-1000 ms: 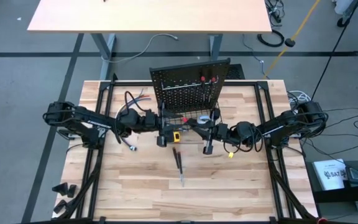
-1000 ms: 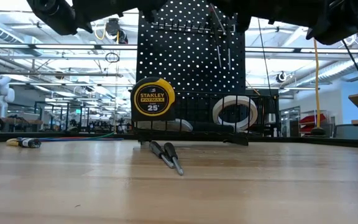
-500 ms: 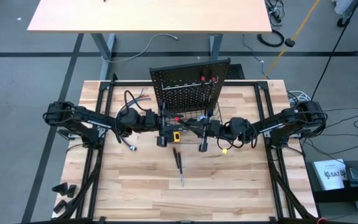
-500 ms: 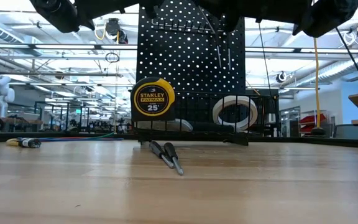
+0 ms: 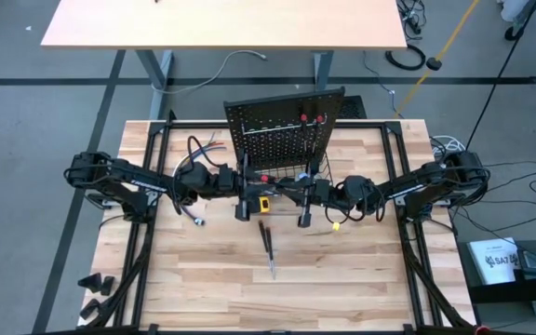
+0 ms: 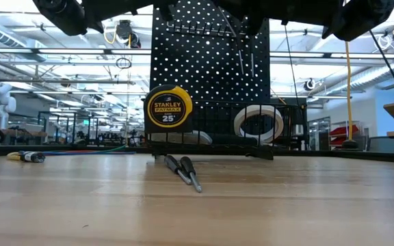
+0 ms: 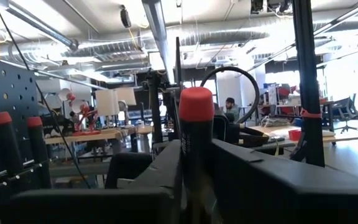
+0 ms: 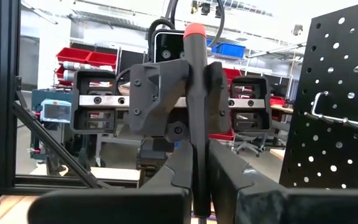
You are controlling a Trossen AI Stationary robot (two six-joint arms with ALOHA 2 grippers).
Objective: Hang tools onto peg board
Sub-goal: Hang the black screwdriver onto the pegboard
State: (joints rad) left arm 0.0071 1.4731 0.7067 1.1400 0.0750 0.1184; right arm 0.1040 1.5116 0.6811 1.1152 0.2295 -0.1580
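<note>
Two robot arms meet in front of the peg board (image 5: 282,126), which stands upright near the far edge of the wooden table (image 5: 203,279) with a wire basket (image 6: 279,130) along its foot. Between them they hold one red-capped screwdriver (image 8: 196,99) upright, just in front of the basket: the left gripper (image 5: 252,194) has its fingers (image 7: 253,180) clamped on the dark handle just below the red cap, and the right gripper (image 5: 291,193) pinches the same tool lower down, its fingers (image 8: 235,180) pressed against the shaft. Two more screwdrivers (image 5: 311,118) already hang on the board, their red ends showing near its upper right. A yellow-black tape measure (image 6: 169,108) hangs on the outside of the basket's front towards its left end and a white tape roll (image 6: 258,123) sits inside towards its right. A further pair of screwdrivers (image 5: 267,245) lies side by side on the table, near its middle and well clear of both grippers. A small bundle of coloured cables (image 6: 26,156) rests towards the table's left edge.
</note>
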